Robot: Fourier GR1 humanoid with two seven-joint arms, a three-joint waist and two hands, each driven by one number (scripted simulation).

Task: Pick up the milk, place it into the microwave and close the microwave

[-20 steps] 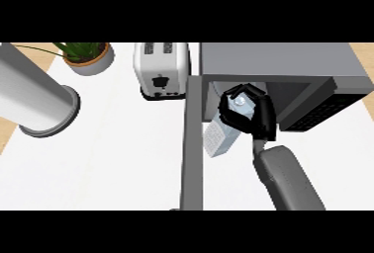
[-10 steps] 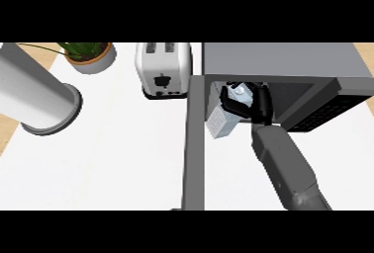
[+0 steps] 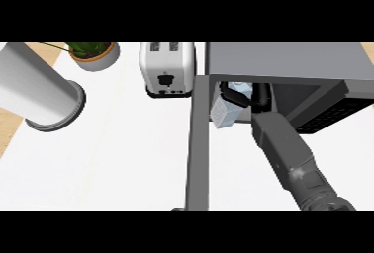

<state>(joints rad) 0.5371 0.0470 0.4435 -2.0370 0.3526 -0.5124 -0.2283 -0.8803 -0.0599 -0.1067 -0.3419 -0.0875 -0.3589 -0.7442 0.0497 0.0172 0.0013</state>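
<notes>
we find the right hand (image 3: 252, 98) with fingers clamped on the milk (image 3: 225, 109), upper centre of frame, at the mouth of the microwave (image 3: 292, 66). risk as we judge it: the carton looks tilted and could catch the door (image 3: 197, 148) or tip on release. left hand unseen.

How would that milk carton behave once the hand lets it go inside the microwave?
The milk carton looks tall and narrow, so it may tip if released tilted, as the right hand holds it now. Its flat sides suggest it would slide, not roll. It probably dents under squeezing.
</notes>
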